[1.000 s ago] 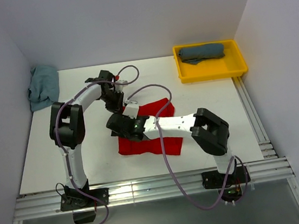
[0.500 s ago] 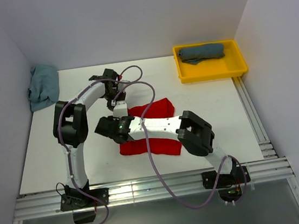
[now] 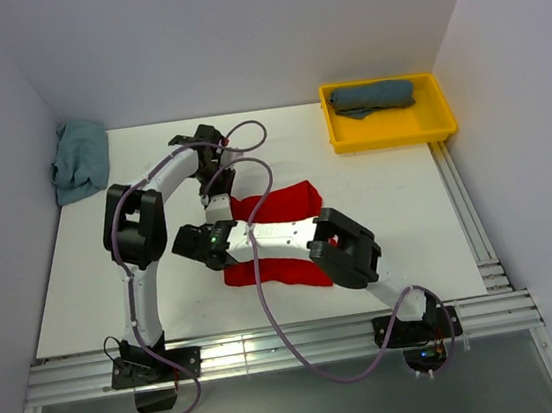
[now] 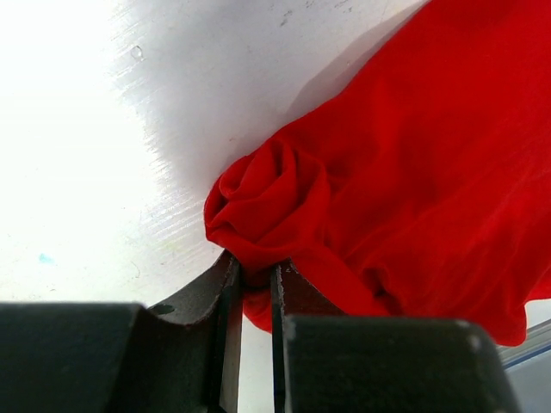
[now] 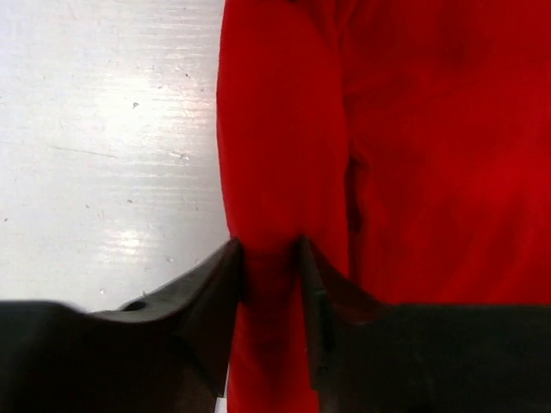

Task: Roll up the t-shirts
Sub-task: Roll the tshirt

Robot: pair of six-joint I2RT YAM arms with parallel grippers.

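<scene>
The red t-shirt [image 3: 291, 205] lies crumpled mid-table, its left edge rolled into a thick fold. My left gripper [image 3: 224, 199] is at the far end of that fold. In the left wrist view it [image 4: 256, 271] is shut on a twisted bunch of the red t-shirt [image 4: 413, 155]. My right gripper [image 3: 226, 261] is at the near end of the fold. The right wrist view shows its jaws [image 5: 271, 249] pressed against both sides of the rolled edge of the red t-shirt [image 5: 413, 129], with cloth filling the gap.
A pale teal t-shirt [image 3: 81, 160] lies bunched at the far left corner against the wall. A yellow tray [image 3: 389, 138] at the far right holds a rolled blue-grey t-shirt [image 3: 373, 96]. Aluminium rails run along the near and right table edges.
My right arm has turned and come down over the shirt and its jaws are closing onto the rolled left edge. The left gripper has kept its grip and shifted slightly.
</scene>
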